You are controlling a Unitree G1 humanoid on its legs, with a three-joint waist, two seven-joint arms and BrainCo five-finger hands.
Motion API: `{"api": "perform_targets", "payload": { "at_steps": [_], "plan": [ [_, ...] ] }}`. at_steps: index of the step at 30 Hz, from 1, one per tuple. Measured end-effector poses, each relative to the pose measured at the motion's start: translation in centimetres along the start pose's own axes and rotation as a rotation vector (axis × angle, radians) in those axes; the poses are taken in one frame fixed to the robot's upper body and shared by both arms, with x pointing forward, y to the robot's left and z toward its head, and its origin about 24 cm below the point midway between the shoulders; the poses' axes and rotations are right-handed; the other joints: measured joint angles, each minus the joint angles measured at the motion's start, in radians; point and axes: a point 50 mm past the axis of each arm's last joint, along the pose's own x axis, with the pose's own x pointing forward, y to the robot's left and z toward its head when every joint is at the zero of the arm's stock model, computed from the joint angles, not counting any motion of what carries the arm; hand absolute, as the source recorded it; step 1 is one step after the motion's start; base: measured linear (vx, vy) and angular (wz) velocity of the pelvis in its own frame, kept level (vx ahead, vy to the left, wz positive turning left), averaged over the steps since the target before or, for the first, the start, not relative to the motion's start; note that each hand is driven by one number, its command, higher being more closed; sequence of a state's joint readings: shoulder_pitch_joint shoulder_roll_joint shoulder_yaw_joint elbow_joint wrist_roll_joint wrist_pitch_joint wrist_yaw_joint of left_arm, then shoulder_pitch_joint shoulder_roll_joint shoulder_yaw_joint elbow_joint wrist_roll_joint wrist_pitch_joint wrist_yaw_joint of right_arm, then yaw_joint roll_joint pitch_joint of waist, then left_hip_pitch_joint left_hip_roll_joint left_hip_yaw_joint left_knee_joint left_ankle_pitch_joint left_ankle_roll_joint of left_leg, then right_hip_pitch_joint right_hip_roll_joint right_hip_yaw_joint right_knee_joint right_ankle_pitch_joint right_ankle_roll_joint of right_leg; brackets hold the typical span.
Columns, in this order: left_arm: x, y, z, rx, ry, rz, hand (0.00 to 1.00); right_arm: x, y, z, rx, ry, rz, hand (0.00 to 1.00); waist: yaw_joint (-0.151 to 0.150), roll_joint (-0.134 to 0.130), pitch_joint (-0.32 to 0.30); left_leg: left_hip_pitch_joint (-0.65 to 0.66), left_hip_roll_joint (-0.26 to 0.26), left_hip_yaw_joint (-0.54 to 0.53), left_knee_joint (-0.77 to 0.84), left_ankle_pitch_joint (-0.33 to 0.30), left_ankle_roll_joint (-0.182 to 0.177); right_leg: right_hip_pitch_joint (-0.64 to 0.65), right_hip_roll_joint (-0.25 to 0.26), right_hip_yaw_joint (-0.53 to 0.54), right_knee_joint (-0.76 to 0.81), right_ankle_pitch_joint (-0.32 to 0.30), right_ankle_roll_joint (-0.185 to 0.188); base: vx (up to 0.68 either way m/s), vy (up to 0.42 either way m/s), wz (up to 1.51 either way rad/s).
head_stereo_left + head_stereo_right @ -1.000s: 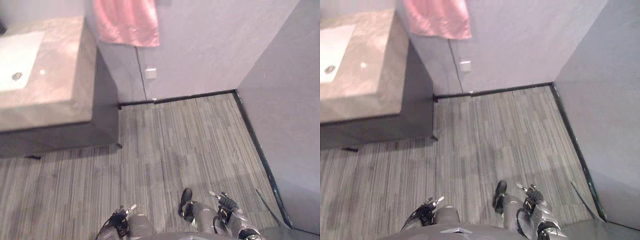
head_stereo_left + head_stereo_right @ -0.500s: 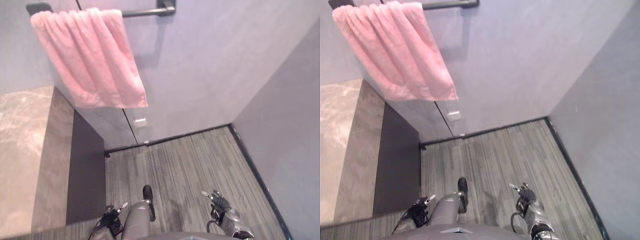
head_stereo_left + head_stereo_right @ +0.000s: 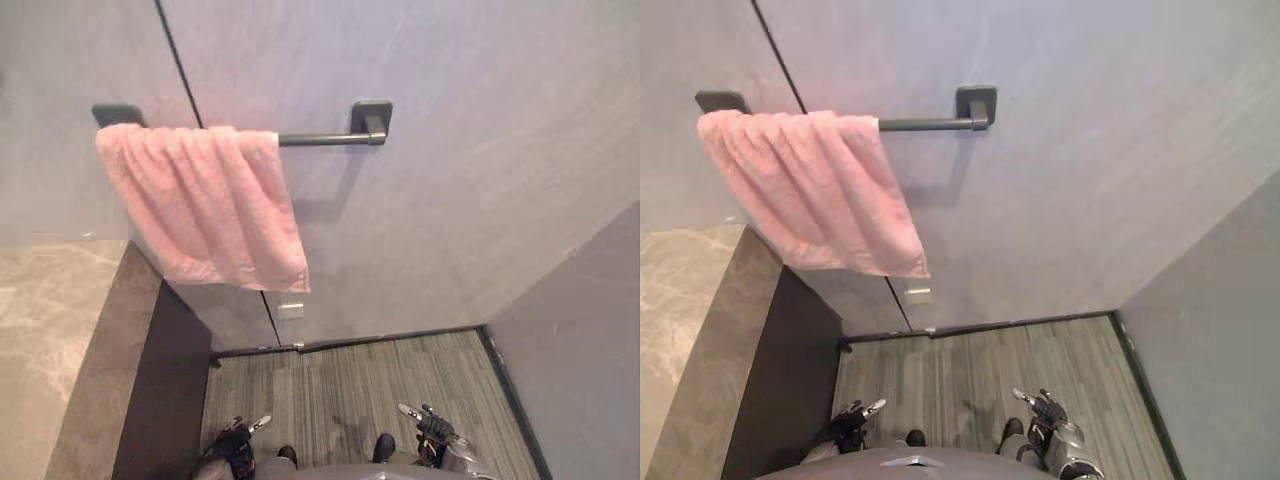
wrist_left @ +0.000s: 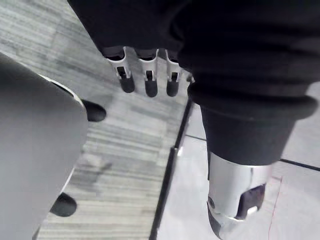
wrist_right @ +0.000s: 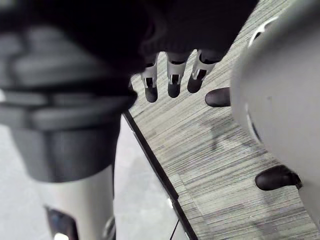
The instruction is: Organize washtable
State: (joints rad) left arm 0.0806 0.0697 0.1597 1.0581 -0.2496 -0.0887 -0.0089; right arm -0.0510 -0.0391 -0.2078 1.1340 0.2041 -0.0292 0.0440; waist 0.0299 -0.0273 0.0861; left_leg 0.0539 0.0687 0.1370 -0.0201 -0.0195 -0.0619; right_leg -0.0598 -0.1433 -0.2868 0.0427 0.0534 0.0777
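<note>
Where both arms hang low at the robot's sides, the left hand and the right hand sit above the striped grey floor, well apart from each other. In the left wrist view, the left hand's fingers are straight and relaxed and hold nothing. The right wrist view shows the right hand's fingers in the same loose, empty condition.

The washtable (a beige stone top over a dark cabinet side) lies to the robot's left, well apart from both hands. A pink towel hangs over the left part of a dark rail fixed to the grey wall. The towel's lower edge hangs above the washtable's far corner. A small pale plate is set in the wall just below the towel, above the black skirting.
</note>
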Motion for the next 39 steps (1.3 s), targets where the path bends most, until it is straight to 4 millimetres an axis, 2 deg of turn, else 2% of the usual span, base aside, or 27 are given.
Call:
{"api": "perform_targets", "payload": {
  "at_steps": [2, 4, 5, 7, 8, 9, 11, 14, 16, 17, 18, 20, 23, 25, 31, 35, 39],
  "plan": [
    [0.0, -0.4, 0.5, 0.001, -0.023, -0.015, 0.0, 0.0, 0.5, 0.8, -0.039, -0.038, 0.022, 0.0, 0.0, 0.003, -0.011, -0.011, 0.011, -0.005, -0.008, 0.002, -0.007, -0.001, 0.016, -0.004, -0.025, 0.004, -0.002, 0.05, -0.113, 0.03],
    [-1.0, -1.6, 2.2, 0.015, -0.163, -0.072, 0.0, -0.9, 2.4, 4.4, -0.107, -0.235, 0.095, 0.0, 0.001, -0.005, -0.018, -0.033, 0.024, -0.006, -0.011, -0.001, -0.014, -0.011, 0.032, -0.006, -0.054, 0.015, -0.007, 0.05, -0.087, 0.01],
    [-1.4, -2.0, 2.8, 0.018, -0.207, -0.093, 0.0, -1.3, 2.8, 5.4, -0.114, -0.296, 0.107, 0.0, 0.003, -0.008, -0.02, -0.039, 0.025, -0.006, -0.011, -0.001, -0.015, -0.013, 0.034, -0.006, -0.061, 0.019, -0.009, 0.07, -0.054, 0.01],
    [-2.8, -3.1, 4.8, 0.005, -0.348, -0.142, 0.0, -2.9, 4.2, 8.7, -0.122, -0.487, 0.155, 0.0, 0.006, -0.014, -0.04, -0.048, 0.024, -0.002, -0.012, -0.003, -0.017, -0.019, 0.036, -0.005, -0.074, 0.028, -0.017, 0.1, -0.024, -0.02],
    [-3.2, -3.1, 5.1, 0.003, -0.38, -0.143, 0.0, -3.3, 4.5, 9.3, -0.123, -0.524, 0.165, 0.0, 0.007, -0.014, -0.045, -0.048, 0.023, -0.001, -0.013, -0.005, -0.017, -0.019, 0.035, -0.004, -0.076, 0.03, -0.016, 0.11, 0.0, -0.03],
    [-3.9, -3.2, 6.7, 0.002, -0.469, -0.15, 0.0, -4.1, 5.2, 10.5, -0.123, -0.596, 0.189, 0.0, 0.008, -0.015, -0.053, -0.048, 0.022, 0.003, -0.013, -0.008, -0.018, -0.015, 0.034, -0.004, -0.087, 0.039, -0.013, 0.1, 0.011, -0.04],
    [-5.4, -2.7, 9.0, -0.035, -0.607, -0.125, 0.0, -5.4, 6.4, 12.2, -0.132, -0.705, 0.237, 0.0, 0.011, -0.018, -0.057, -0.05, 0.019, 0.008, -0.011, -0.012, -0.015, -0.009, 0.032, -0.003, -0.105, 0.047, -0.01, 0.08, 0.017, -0.03],
    [-8.8, -1.3, 14.0, -0.103, -0.897, -0.036, 0.0, -7.7, 9.7, 15.7, -0.173, -0.871, 0.358, 0.0, 0.025, -0.018, -0.057, -0.049, 0.013, 0.007, -0.01, -0.016, -0.011, -0.004, 0.026, -0.006, -0.11, 0.049, -0.009, 0.03, 0.016, 0.01],
    [-9.7, -0.7, 15.0, -0.128, -0.963, -0.004, 0.0, -8.5, 11.2, 17.0, -0.198, -0.923, 0.41, 0.0, 0.032, -0.018, -0.058, -0.046, 0.011, 0.004, -0.008, -0.016, -0.009, 0.004, 0.026, -0.009, -0.116, 0.052, -0.008, 0.01, 0.007, 0.1],
    [-10.5, 0.2, 15.9, -0.172, -1.025, 0.05, 0.0, -9.8, 13.5, 18.7, -0.238, -0.993, 0.491, 0.0, 0.041, -0.017, -0.058, -0.045, 0.008, -0.006, -0.006, -0.018, -0.007, 0.023, 0.024, -0.026, -0.133, 0.061, -0.008, 0.0, 0.006, 0.18],
    [-10.7, 0.3, 16.0, -0.179, -1.033, 0.058, 0.0, -10.0, 13.8, 18.9, -0.245, -1.003, 0.502, 0.0, 0.042, -0.016, -0.058, -0.045, 0.008, -0.007, -0.005, -0.018, -0.007, 0.025, 0.024, -0.028, -0.133, 0.061, -0.007, -0.01, 0.008, 0.19],
    [-11.5, 1.1, 16.8, -0.207, -1.085, 0.102, 0.0, -11.4, 15.8, 20.8, -0.298, -1.07, 0.582, 0.0, 0.07, -0.015, -0.059, -0.044, 0.006, -0.01, 0.003, -0.02, -0.003, 0.031, 0.022, -0.032, -0.133, 0.062, -0.007, -0.03, 0.017, 0.08],
    [-12.6, 1.9, 17.5, -0.231, -1.144, 0.135, 0.0, -12.3, 17.2, 22.3, -0.329, -1.116, 0.618, 0.0, 0.09, -0.012, -0.059, -0.045, 0.003, -0.017, 0.008, -0.02, -0.003, 0.036, 0.017, -0.042, -0.133, 0.063, -0.007, -0.03, 0.02, 0.11],
    [-13.2, 2.4, 18.0, -0.245, -1.183, 0.158, 0.0, -12.2, 17.9, 23.8, -0.36, -1.121, 0.608, 0.0, 0.092, -0.006, -0.062, -0.045, -0.002, -0.03, 0.009, -0.02, -0.002, 0.046, 0.016, -0.054, -0.133, 0.063, -0.007, -0.03, 0.013, 0.16],
    [-13.8, 2.6, 18.5, -0.277, -1.218, 0.155, 0.0, -11.6, 18.6, 25.8, -0.381, -1.105, 0.552, 0.0, 0.103, 0.014, -0.058, -0.049, -0.009, -0.029, 0.001, -0.017, 0.0, 0.041, 0.008, -0.055, -0.133, 0.066, -0.004, -0.01, 0.007, 0.0],
    [-15.0, 2.0, 19.9, -0.295, -1.298, 0.12, 0.0, -12.1, 19.1, 26.4, -0.374, -1.125, 0.555, 0.0, 0.121, 0.019, -0.054, -0.068, -0.009, -0.031, -0.001, -0.013, 0.0, 0.025, 0.004, -0.056, -0.133, 0.068, -0.004, 0.01, -0.004, 0.03],
    [-15.0, 1.3, 20.2, -0.292, -1.305, 0.086, 0.0, -12.4, 20.5, 25.7, -0.403, -1.106, 0.604, 0.0, 0.125, 0.018, -0.053, -0.072, -0.01, -0.035, -0.004, -0.008, -0.002, 0.017, 0.004, -0.061, -0.133, 0.069, -0.005, 0.04, -0.006, 0.05]
  ]
}}
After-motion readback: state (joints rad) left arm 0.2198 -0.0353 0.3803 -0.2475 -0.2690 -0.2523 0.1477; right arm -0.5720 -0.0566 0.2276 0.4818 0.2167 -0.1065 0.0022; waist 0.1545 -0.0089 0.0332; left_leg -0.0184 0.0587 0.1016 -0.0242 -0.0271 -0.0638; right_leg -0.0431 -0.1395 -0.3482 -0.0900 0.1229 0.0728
